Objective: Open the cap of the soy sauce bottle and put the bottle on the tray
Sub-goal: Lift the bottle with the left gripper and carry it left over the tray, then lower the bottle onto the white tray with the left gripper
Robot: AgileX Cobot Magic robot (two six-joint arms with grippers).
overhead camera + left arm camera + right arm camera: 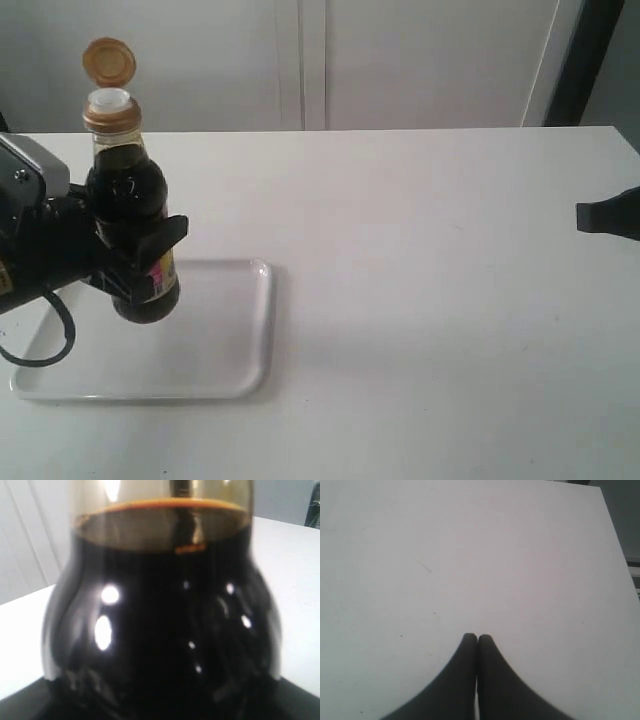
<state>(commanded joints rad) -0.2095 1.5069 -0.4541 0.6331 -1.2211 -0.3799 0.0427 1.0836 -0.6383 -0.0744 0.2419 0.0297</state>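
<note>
The soy sauce bottle (130, 205) is held upright above the white tray (245, 330), its base a little off the tray's floor. My left gripper (140, 255) is shut on the bottle's body at the pink and yellow label. The copper-orange cap (109, 61) stands flipped open on its hinge, with the white spout (110, 99) exposed above the collar. In the left wrist view the dark bottle (160, 630) fills the picture and the fingers show at the bottom corners. My right gripper (478, 638) is shut on nothing and hangs over bare table; in the exterior view the right gripper (605, 216) shows at the far right.
The white table (430, 300) stretches between the tray and the right arm. A pale wall with cabinet panels (330, 60) runs behind it. A black cable (45, 345) from the left arm loops over the tray's left end.
</note>
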